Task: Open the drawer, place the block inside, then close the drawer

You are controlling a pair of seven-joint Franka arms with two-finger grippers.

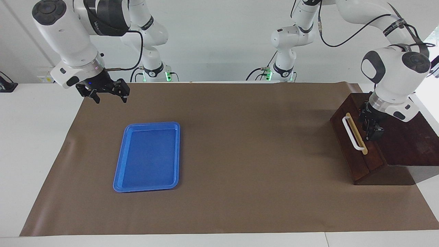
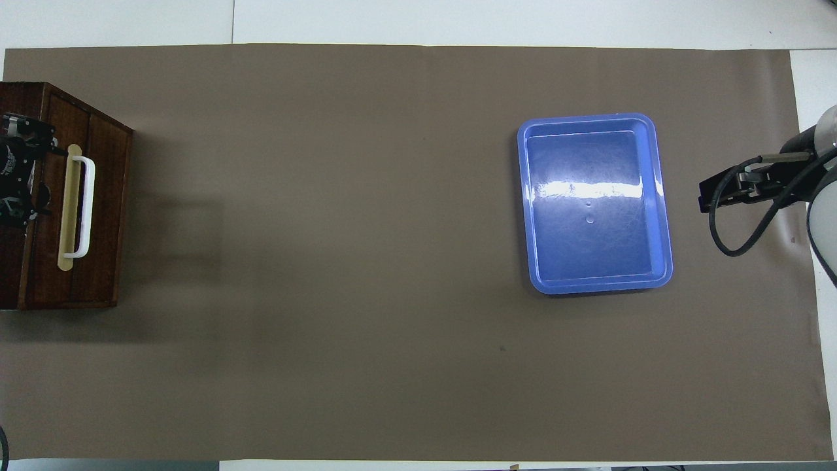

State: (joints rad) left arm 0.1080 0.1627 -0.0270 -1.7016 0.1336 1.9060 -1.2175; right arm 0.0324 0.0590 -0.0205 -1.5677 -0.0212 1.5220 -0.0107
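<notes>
The drawer [image 1: 346, 144] of the dark brown wooden box [image 1: 408, 140] stands at the left arm's end of the table. It is shut, with a thin pale strip beside its white bar handle [image 1: 352, 133]. The drawer front [image 2: 104, 209] and handle [image 2: 85, 206] also show in the overhead view. My left gripper [image 1: 372, 132] hangs low over the box top just beside the handle; it shows at the overhead view's edge [image 2: 16, 170]. My right gripper [image 1: 109, 97] is open and empty, up over the mat's corner at the right arm's end. The yellow block is not in view.
An empty blue tray [image 1: 147, 157] lies on the brown mat [image 1: 240, 154] toward the right arm's end; it also shows in the overhead view [image 2: 595, 203]. The box top is bare dark wood.
</notes>
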